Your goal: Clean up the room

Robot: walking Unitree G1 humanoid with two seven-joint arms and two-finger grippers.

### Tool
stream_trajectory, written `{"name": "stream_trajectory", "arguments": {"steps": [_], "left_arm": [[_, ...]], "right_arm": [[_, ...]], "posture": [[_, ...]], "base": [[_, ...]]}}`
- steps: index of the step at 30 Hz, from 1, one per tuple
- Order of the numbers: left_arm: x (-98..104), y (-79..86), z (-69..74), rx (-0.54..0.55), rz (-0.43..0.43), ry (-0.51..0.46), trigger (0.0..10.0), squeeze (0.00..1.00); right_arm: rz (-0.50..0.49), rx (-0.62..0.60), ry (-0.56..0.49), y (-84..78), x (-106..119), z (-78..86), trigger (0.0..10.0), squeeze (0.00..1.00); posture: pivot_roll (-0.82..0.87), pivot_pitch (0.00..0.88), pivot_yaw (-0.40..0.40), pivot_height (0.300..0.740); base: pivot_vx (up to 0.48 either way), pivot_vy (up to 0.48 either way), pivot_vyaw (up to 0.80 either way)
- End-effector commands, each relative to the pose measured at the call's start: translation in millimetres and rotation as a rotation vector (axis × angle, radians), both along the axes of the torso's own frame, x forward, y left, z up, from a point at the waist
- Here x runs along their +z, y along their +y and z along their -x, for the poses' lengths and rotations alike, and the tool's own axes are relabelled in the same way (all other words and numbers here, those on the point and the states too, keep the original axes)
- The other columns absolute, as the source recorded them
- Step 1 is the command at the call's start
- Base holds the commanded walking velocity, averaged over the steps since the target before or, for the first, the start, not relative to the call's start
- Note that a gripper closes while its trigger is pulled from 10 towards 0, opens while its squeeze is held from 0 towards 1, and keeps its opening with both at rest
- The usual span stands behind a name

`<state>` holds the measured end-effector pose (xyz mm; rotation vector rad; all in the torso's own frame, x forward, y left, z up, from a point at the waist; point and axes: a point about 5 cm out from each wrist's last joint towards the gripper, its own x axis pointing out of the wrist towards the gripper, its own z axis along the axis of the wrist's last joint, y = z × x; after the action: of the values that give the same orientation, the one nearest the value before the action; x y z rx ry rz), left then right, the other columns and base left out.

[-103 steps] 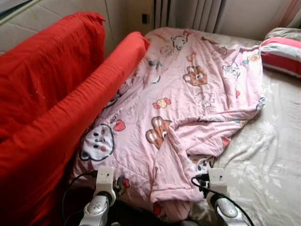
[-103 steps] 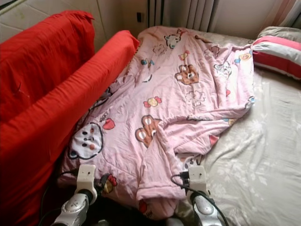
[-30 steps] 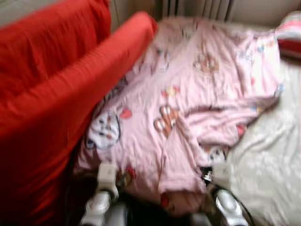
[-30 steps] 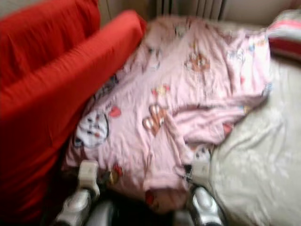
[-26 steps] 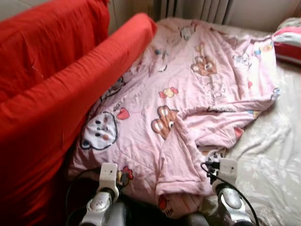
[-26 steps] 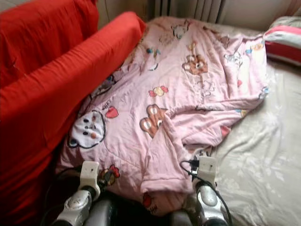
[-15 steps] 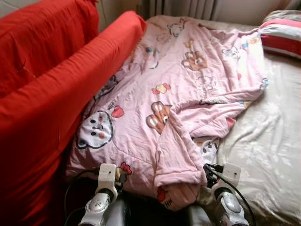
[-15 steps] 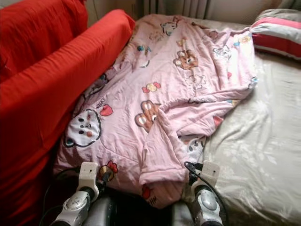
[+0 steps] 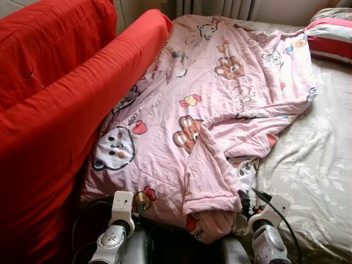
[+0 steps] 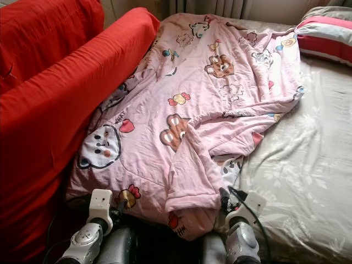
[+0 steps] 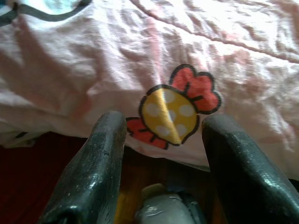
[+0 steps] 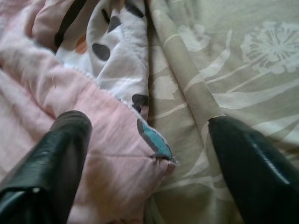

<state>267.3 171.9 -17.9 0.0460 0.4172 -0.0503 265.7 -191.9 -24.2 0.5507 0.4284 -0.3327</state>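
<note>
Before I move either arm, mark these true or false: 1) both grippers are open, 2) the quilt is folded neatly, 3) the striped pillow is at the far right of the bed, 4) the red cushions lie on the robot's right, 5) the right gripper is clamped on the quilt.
1) True: the left gripper and right gripper both stand open.
2) False: the pink quilt lies spread and rumpled, with one flap turned over.
3) True: the striped pillow lies at the far right.
4) False: the red cushions are on its left.
5) False: its fingers straddle the quilt's corner and the bed sheet, gripping nothing.
</note>
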Motion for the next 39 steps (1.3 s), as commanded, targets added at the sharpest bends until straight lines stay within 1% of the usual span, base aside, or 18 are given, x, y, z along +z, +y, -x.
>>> {"name": "stream_trajectory", "arguments": {"steps": [1,6,8,9,10,11,14,18,19,20,24,25,26,27,33,34,37,39], "left_arm": [[-6.3,6.0,7.7,0.010,-0.008,0.034,10.0,0.00],[-5.1,10.8,7.5,0.010,-0.019,0.028,10.0,0.00],[-5.1,13.6,8.3,0.007,-0.026,0.027,10.0,0.00],[-5.1,13.6,8.3,0.007,-0.026,0.027,10.0,0.00],[-5.4,15.7,9.4,0.002,-0.032,0.028,10.0,0.00],[-5.7,16.3,10.2,-0.002,-0.035,0.029,10.0,0.00],[-6.3,17.7,11.5,-0.007,-0.039,0.030,10.0,0.00],[-6.9,19.2,13.0,-0.018,-0.049,0.034,10.0,0.00],[-6.9,19.2,13.0,-0.018,-0.049,0.034,10.0,0.00],[-7.2,20.0,13.6,-0.020,-0.052,0.035,10.0,0.00],[-7.4,20.8,14.3,-0.021,-0.055,0.037,10.0,0.00],[-7.5,20.8,14.6,-0.022,-0.056,0.037,10.0,0.00],[-7.5,20.8,14.6,-0.022,-0.056,0.037,10.0,0.00],[-7.6,20.7,14.6,-0.022,-0.056,0.038,10.0,0.00],[-7.3,20.2,14.1,-0.022,-0.056,0.038,10.0,0.00],[-7.2,19.9,14.0,-0.022,-0.056,0.036,10.0,0.00],[-7.1,19.4,13.8,-0.024,-0.057,0.036,10.0,0.00],[-7.1,18.9,13.7,-0.027,-0.059,0.037,10.0,0.00]], "right_arm": [[-0.061,-0.054,0.024,-3.7,-4.5,4.6,10.0,0.00],[-0.122,-0.091,0.011,-6.1,-3.2,2.2,10.0,0.00],[-0.209,-0.122,-0.006,-4.0,-3.2,0.9,10.0,0.00],[-0.209,-0.122,-0.006,-4.0,-3.2,0.9,10.0,0.00],[-0.260,-0.144,-0.008,-3.2,-4.1,1.0,10.0,0.00],[-0.278,-0.152,-0.002,-2.7,-5.4,2.0,10.0,0.00],[-0.287,-0.145,0.015,0.2,-8.5,5.0,10.0,0.00],[-0.306,-0.111,0.046,9.3,-14.6,10.8,10.0,0.00],[-0.306,-0.111,0.046,9.3,-14.6,10.8,10.0,0.00],[-0.317,-0.104,0.060,13.1,-17.9,14.4,10.0,0.00],[-0.328,-0.104,0.068,15.5,-20.8,18.1,10.0,0.00],[-0.328,-0.100,0.062,15.5,-20.6,18.1,1.7,0.00],[-0.328,-0.100,0.062,15.5,-20.6,18.1,1.7,0.00],[-0.323,-0.098,0.054,14.7,-19.8,17.4,0.0,0.00],[-0.314,-0.105,0.038,11.0,-17.3,15.0,0.0,0.00],[-0.315,-0.110,0.014,9.3,-14.6,12.2,0.0,0.00],[-0.321,-0.115,-0.007,8.3,-11.9,9.2,0.0,0.00],[-0.341,-0.120,-0.043,8.3,-8.1,5.1,0.0,0.00]], "posture": [[0.02,0.205,0.043,0.635],[0.04,0.212,0.056,0.635],[0.05,0.218,0.069,0.635],[0.05,0.218,0.069,0.635],[0.05,0.221,0.076,0.635],[0.06,0.223,0.081,0.635],[0.06,0.227,0.090,0.635],[0.07,0.236,0.101,0.635],[0.07,0.236,0.101,0.635],[0.07,0.239,0.103,0.635],[0.07,0.242,0.107,0.635],[0.07,0.242,0.107,0.635],[0.07,0.242,0.107,0.635],[0.07,0.240,0.105,0.635],[0.07,0.235,0.101,0.635],[0.07,0.235,0.101,0.635],[0.07,0.232,0.100,0.635],[0.07,0.228,0.100,0.635]], "base": [[0.000,0.000,0.00],[0.000,0.000,0.00],[0.000,0.000,0.00],[0.000,0.000,0.00],[0.000,0.000,0.00],[0.000,0.000,0.00],[0.000,0.000,0.00],[0.000,0.000,0.00],[0.000,0.000,0.00],[0.000,0.000,0.00],[0.000,0.000,0.00],[0.000,0.000,0.00],[0.000,0.000,0.00],[0.000,0.000,0.00],[0.000,0.000,0.00],[0.000,0.000,0.00],[0.000,0.000,0.00],[0.000,0.000,0.00]]}}
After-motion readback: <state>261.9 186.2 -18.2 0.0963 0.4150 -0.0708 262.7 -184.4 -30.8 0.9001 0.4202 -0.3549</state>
